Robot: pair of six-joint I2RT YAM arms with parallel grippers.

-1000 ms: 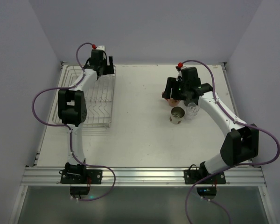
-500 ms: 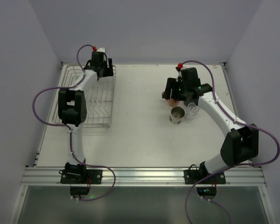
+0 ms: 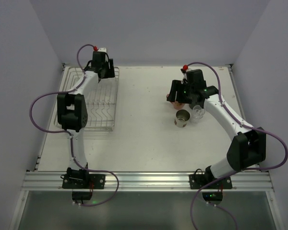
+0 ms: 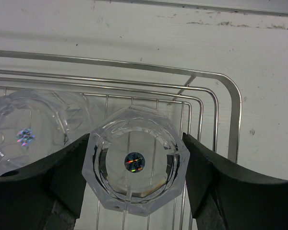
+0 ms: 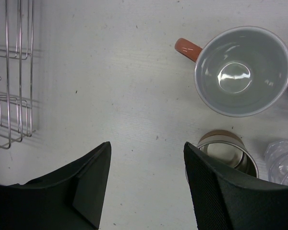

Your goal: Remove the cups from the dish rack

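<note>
My left gripper (image 3: 107, 73) is over the far right corner of the silver wire dish rack (image 3: 101, 111). In the left wrist view the gripper (image 4: 137, 165) is shut on a clear faceted glass (image 4: 137, 191), one finger against each side. A second clear glass (image 4: 26, 136) sits in the rack (image 4: 230, 96) to its left. My right gripper (image 3: 175, 93) is open and empty above the table (image 5: 146, 158). Beside it on the table stand the salmon-pink mug (image 5: 237, 72), the tan metallic cup (image 5: 225, 149) and a clear glass (image 5: 284, 165). The dark green mug is not clearly visible.
The mug (image 3: 174, 101), tan cup (image 3: 182, 118) and glass (image 3: 198, 113) cluster at the table's right centre. The rack's near corner shows at the left of the right wrist view (image 5: 14, 72). A raised rim (image 3: 149, 67) and walls bound the table.
The left gripper has shifted slightly back and left over the rack's far end. The right arm has barely moved.
</note>
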